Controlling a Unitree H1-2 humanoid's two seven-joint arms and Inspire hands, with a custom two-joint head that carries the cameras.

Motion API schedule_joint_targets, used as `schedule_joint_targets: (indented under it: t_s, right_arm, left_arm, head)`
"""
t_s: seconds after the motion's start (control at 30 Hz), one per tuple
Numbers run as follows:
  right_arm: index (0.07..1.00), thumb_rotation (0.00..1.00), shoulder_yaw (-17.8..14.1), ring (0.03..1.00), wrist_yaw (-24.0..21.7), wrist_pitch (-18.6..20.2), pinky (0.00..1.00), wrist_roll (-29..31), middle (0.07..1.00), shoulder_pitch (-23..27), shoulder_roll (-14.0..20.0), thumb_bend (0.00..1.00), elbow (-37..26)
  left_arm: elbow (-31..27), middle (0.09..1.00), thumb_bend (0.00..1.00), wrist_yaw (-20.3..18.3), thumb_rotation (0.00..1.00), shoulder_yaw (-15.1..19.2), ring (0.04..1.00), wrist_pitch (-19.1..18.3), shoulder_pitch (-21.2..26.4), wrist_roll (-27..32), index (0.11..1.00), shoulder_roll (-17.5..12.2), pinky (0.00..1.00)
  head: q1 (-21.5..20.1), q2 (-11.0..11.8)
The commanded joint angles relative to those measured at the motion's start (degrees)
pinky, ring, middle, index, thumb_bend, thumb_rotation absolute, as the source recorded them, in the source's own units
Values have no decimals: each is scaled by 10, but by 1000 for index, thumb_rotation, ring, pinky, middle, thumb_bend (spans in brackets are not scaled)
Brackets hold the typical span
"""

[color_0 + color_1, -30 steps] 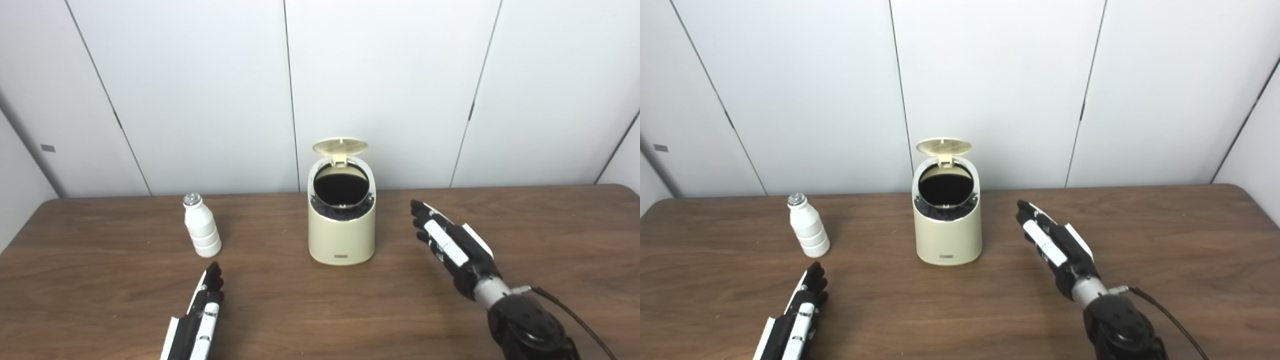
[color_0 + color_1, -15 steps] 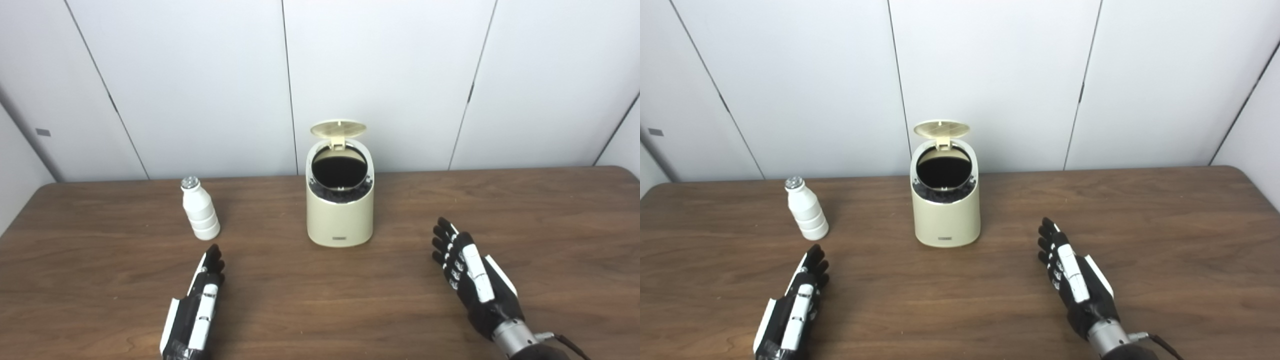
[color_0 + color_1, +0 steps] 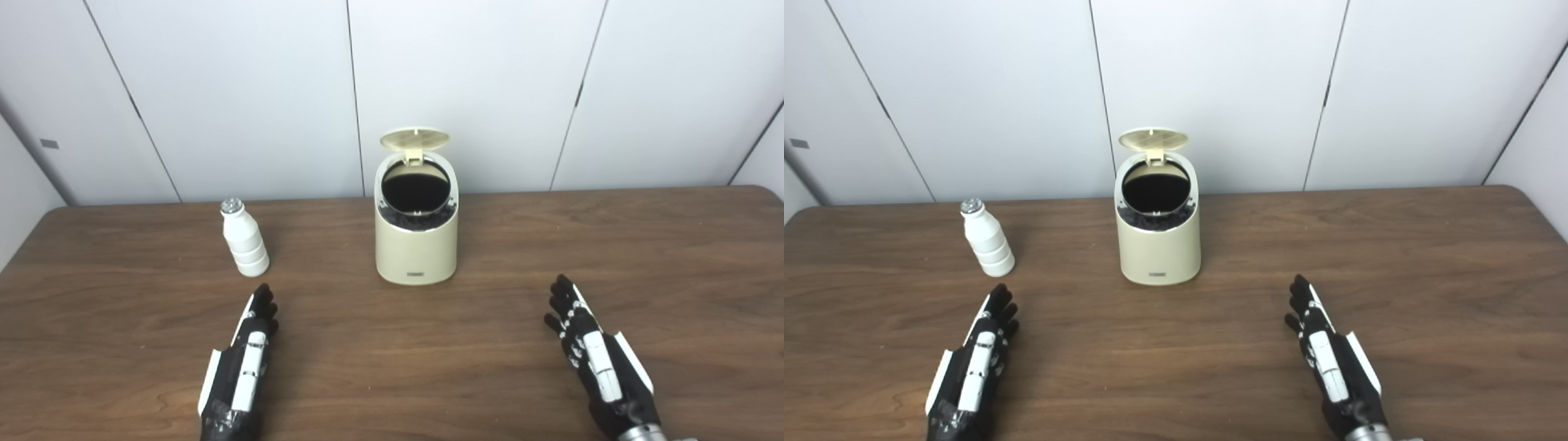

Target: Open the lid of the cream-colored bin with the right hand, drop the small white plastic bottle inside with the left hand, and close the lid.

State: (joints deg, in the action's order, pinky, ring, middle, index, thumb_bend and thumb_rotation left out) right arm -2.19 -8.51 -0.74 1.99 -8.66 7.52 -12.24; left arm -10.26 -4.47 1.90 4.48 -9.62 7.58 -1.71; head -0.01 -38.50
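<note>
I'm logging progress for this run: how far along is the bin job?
Done: the lid stands open on the bin. In hand: nothing; the left hand and the right hand are both open and empty. Left: the bottle stands on the table, to be dropped in, then the lid closed.

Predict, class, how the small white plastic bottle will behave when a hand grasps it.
The bottle is probably light. Standing upright, tall for its base, it may tip if nudged. Its ribbed body likely aids grip; on its side it would probably roll.

A bin (image 3: 417, 248) is standing mid-tabletop (image 3: 674, 245), a bottle (image 3: 244, 247) standing to its left, well apart.
</note>
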Motion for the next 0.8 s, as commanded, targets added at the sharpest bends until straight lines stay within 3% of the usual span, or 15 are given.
schedule_joint_targets:
  t_s: [0.0,0.3,0.5,0.77]
  right_arm:
    - [987,1000,0,1000,10,-23,1000,-17,1000,-6,7,633,5]
    - [1000,1000,-24,1000,10,-87,1000,16,1000,-5,7,603,62]
    - [999,992,-33,1000,4,-108,1000,39,1000,2,14,612,82]
    - [986,1000,-31,1000,6,-95,1000,51,1000,1,18,631,70]
  left_arm:
    - [6,1000,319,-1,851,0,1000,3,-17,4,1000,0,1000]
    - [7,994,380,5,764,-11,983,8,-25,-26,1000,7,1000]
    - [16,982,438,10,742,-16,985,12,-23,-44,997,14,1000]
    - [23,984,479,20,760,-20,994,11,-23,-60,1000,21,1000]
  head:
    - [9,3]
    - [96,25]
    - [129,38]
    - [144,48]
